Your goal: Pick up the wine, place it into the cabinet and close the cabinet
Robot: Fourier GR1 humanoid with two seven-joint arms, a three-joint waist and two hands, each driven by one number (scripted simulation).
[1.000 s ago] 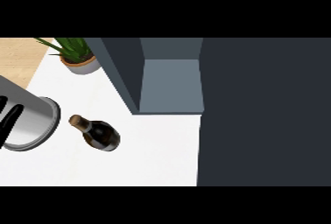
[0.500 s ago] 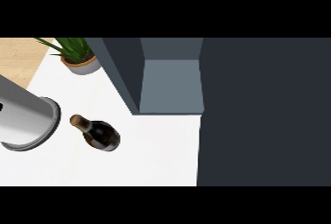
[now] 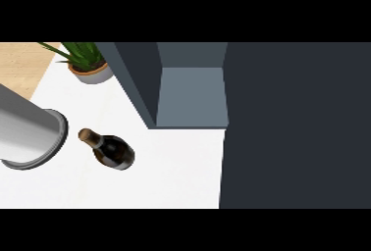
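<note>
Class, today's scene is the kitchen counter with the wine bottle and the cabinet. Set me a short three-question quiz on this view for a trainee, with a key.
1. True or false: the wine bottle is already inside the cabinet.
2. What stands at the far left end of the counter? A) a potted plant B) a plate C) a kettle
3. Fill in: in the head view, the grey metal container shows to the bottle's ____.

Key
1. False: the bottle is on the white counter, in front of the cabinet's opening.
2. A
3. left; no hand shows in this view.
</note>
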